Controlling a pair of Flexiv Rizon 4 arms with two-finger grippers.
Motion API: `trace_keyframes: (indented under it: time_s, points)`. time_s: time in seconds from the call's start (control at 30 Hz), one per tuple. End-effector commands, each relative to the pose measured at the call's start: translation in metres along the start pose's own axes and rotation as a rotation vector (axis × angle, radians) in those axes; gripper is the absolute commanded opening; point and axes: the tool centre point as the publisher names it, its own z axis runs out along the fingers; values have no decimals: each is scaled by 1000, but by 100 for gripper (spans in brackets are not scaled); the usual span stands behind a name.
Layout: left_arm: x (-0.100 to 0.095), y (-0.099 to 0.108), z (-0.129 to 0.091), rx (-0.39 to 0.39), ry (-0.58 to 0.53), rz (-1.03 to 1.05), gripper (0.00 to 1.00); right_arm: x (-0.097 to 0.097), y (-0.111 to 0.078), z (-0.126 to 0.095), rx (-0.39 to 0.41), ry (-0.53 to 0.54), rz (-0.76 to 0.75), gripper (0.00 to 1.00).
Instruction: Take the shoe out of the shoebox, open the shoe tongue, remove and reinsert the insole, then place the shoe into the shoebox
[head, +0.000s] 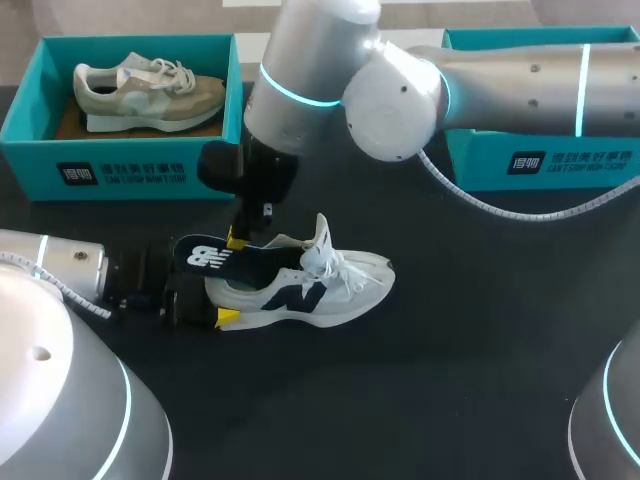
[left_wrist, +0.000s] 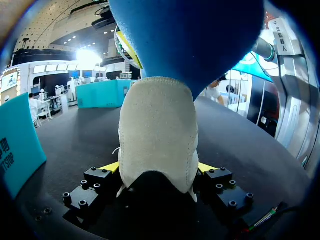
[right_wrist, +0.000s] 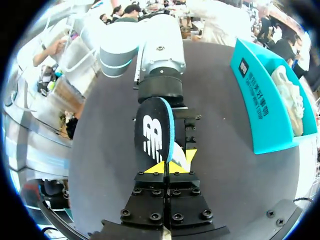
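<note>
The white sneaker (head: 322, 288) lies on its sole on the black table (head: 480, 340), well apart from both boxes, with its heel lodged between the fingers of the left gripper (left_wrist: 158, 168). In the left wrist view the two yellow tips press against the heel from either side, so this gripper grasps the sneaker, whose toe points away from the fingers. The right gripper (right_wrist: 169, 165) hangs over the heel end, just above the left fingers, and its yellow tips pinch the edge of the dark insole (head: 214, 256), which has a blue underside. The insole slopes: its free, logo-printed end sticks out past the heel, above the left gripper's body, while its other end runs ahead of the right fingers into the sneaker's opening. How deep it sits in there is hidden. The tongue and the white laces stand up just beyond the insole, farther from both pairs of fingers. Away from the fingers, at the table's far edge, a teal shoebox (head: 120, 165) holds a beige sneaker (head: 150, 90) lying on its side. A second teal shoebox (head: 545, 165) stands behind the right arm, which hides its inside.
</note>
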Motion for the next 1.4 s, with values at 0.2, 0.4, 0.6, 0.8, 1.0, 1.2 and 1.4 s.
trace_keyframes:
  time_s: [0.2, 0.4, 0.6, 0.8, 1.0, 1.2, 1.4]
  points:
    - [2, 5, 5, 0, 0, 0, 0, -9, 1, -9, -37, 109, 106, 100]
    - [2, 5, 5, 0, 0, 0, 0, -10, -2, -30, -89, 222, 164, 100]
    - [2, 5, 5, 0, 0, 0, 0, 4, -2, -34, -50, 469, 169, 100]
    - [2, 5, 5, 0, 0, 0, 0, 7, -4, -29, -6, 442, 233, 100]
    - [2, 5, 5, 0, 0, 0, 0, 7, -4, -29, -6, 442, 233, 100]
    - [2, 5, 5, 0, 0, 0, 0, 10, -3, -23, -9, 494, 205, 100]
    - [2, 5, 5, 0, 0, 0, 0, 15, 0, -12, -43, 593, 178, 100]
